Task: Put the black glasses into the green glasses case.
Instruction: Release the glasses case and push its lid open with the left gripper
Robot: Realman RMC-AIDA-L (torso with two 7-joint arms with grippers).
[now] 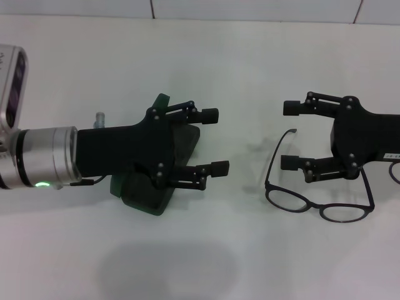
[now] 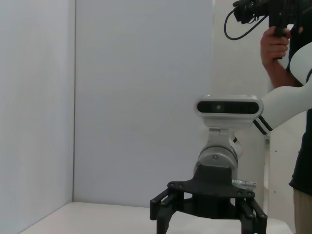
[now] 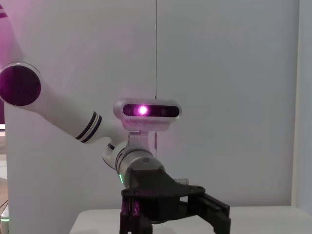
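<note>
We're basically at the start here, as far as we can judge. The black glasses (image 1: pixel 315 203) are lying on the white table (image 1: pixel 206 256) with the temples unfolded, well apart from the green glasses case (image 1: pixel 150 187) and off to its right. Nothing is in the case yet, so the pick and the drop-in are both left to do.

Our left gripper (image 1: pixel 214 141) sits level right above the case, covering most of it, so we honestly can't tell if the lid is up or down. Its fingers are spread wide with nothing between them, pointing away from the case toward the glasses.

The right gripper (image 1: pixel 289 135) is far from the case, hovering over the back part of the glasses, fingers also splayed apart and holding nothing. It faces back toward the case, level with the table.
</note>
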